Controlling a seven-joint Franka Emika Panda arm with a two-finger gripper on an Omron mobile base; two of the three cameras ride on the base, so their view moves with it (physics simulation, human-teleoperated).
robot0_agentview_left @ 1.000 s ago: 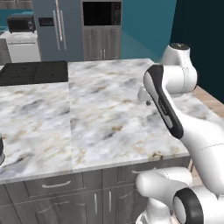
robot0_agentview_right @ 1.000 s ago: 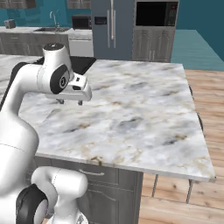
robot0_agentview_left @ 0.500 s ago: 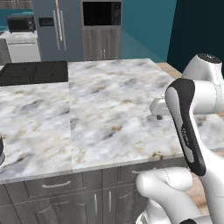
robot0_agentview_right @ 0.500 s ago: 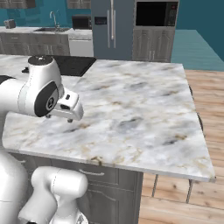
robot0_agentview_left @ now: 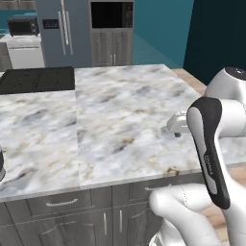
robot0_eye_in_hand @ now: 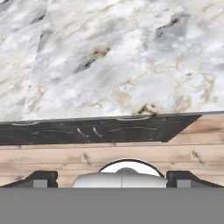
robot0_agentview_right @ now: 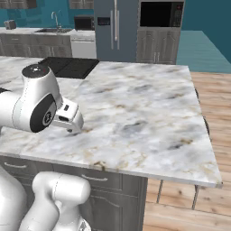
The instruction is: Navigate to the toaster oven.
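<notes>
Your toaster oven [robot0_agentview_left: 23,25] sits far beyond the marble island [robot0_agentview_left: 110,115], left of the refrigerator [robot0_agentview_left: 62,31]. Jaws look spread, holding nothing.

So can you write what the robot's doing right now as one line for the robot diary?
phase: navigating | target: toaster oven far off on back counter | between: marble island | gripper: open, holding nothing, over island edge

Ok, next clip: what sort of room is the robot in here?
A simulated home kitchen, by the look of it. A marble-topped island with a black cooktop sits in front, a steel refrigerator stands beside a built-in oven, and the toaster oven sits on the far counter.
</notes>
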